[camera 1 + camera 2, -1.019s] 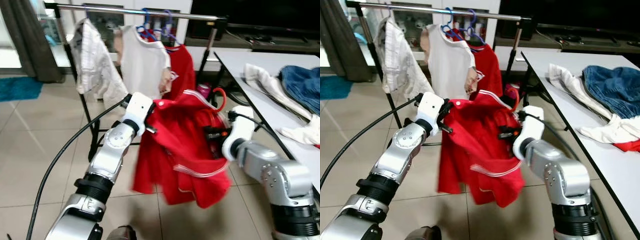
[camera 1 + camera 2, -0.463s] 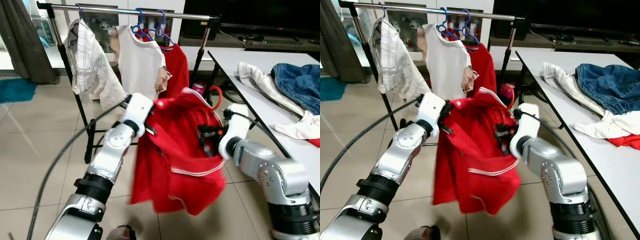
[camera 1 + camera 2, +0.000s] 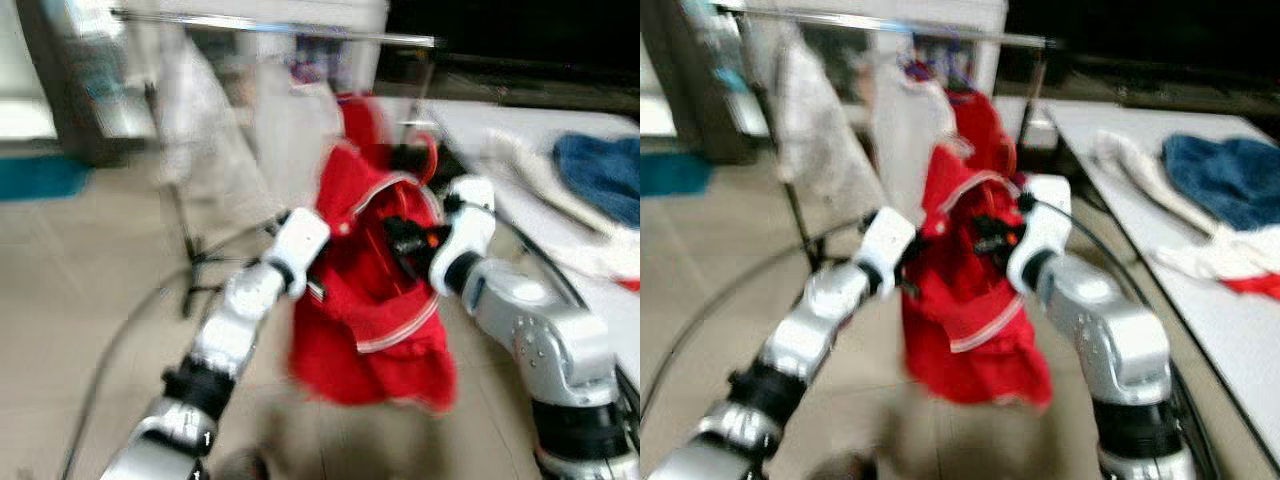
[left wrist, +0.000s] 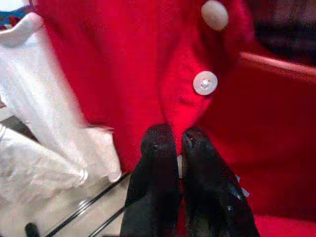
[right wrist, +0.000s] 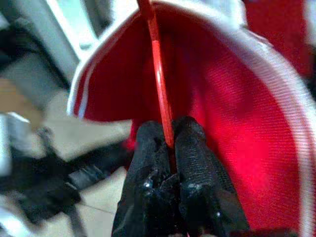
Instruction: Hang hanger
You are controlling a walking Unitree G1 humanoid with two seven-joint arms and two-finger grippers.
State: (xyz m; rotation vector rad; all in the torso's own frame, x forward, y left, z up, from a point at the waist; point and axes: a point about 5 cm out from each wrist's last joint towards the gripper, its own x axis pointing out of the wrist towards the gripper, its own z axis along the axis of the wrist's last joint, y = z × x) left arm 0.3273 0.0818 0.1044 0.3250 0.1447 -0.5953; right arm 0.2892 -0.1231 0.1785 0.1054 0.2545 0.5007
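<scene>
A red shirt with white trim (image 3: 372,290) hangs between my two arms, in front of the clothes rail (image 3: 300,28). My left gripper (image 4: 173,140) is shut on the red fabric beside its white buttons (image 4: 205,82). My right gripper (image 5: 167,134) is shut on the thin red hanger (image 5: 157,74) that runs up inside the shirt's collar. The hanger's red hook (image 3: 430,150) curves up just below the rail's right end. Both eye views are blurred.
On the rail hang a pale striped shirt (image 3: 805,105), a white shirt (image 3: 902,130) and a red garment (image 3: 985,130) on blue hangers. A white table (image 3: 1200,290) on the right carries jeans (image 3: 1230,170) and light clothes. Tiled floor lies to the left.
The picture has blurred. Both arms have moved the red shirt nearer the rail, the right one rising and the left one dropping; both grips are unchanged.
</scene>
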